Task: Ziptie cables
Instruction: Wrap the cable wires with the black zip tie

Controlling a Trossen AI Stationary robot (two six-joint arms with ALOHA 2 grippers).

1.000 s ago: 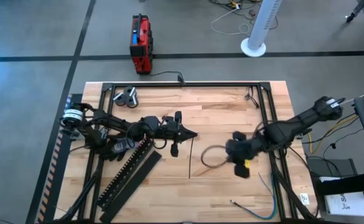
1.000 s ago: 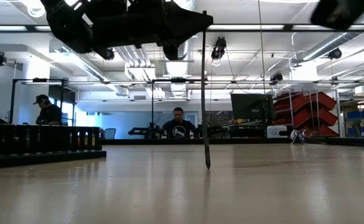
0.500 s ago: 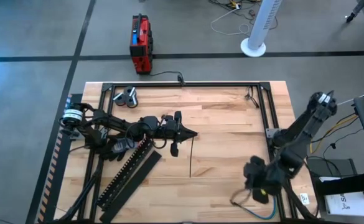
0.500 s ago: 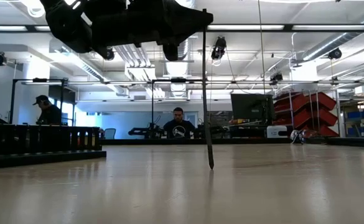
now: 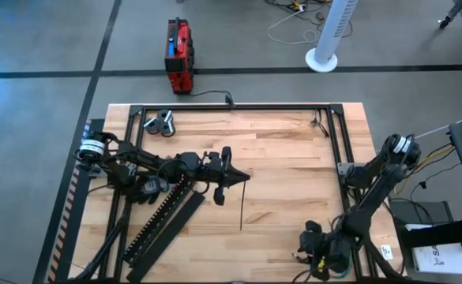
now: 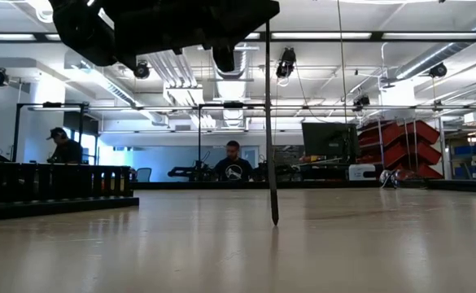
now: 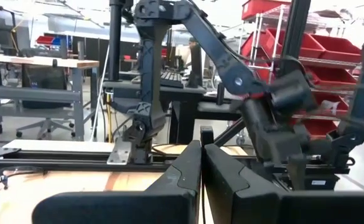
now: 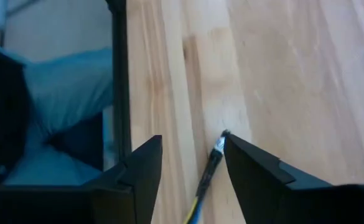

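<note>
Right wrist view: right gripper (image 8: pixel 188 168) apparently straddles cables (image 8: pixel 208 171).

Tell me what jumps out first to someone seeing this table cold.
The left gripper, mid-table, is shut on a thin black strip that hangs straight down, its tip just above the wood. The right gripper is down at the near right corner, open around a cable end lying on the table. A black toothed duct lies slantwise at the left.
</note>
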